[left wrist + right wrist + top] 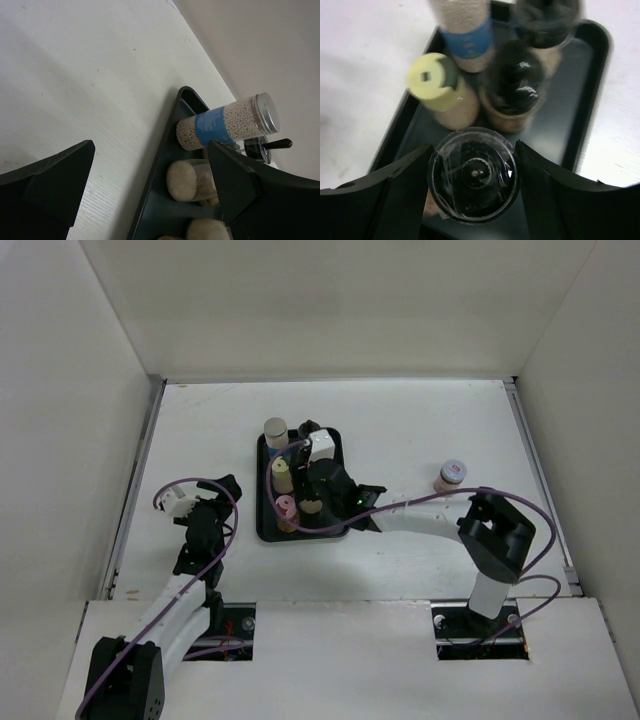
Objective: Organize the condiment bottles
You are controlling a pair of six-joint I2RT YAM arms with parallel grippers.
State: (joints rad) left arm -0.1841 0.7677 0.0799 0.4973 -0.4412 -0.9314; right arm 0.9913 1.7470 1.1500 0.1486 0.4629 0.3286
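Observation:
The condiment bottles mostly stand in a black tray (268, 530). In it are a grey-capped, blue-labelled bottle (275, 430), a cream-capped one (282, 468) and a pink-capped one (286, 506). My right gripper (325, 485) hangs over the tray. In the right wrist view its fingers press both sides of a black grinder bottle with a clear top (472, 175), which stands in the tray beside a dark-capped bottle (512, 85). A red-labelled jar (451, 474) stands alone on the table at the right. My left gripper (150, 150) is open and empty just left of the tray.
White walls enclose the table on the left, back and right. The blue-labelled bottle (225, 122) and the beige lower end of another show past the tray rim (160, 165) in the left wrist view. Bare table lies left of the tray.

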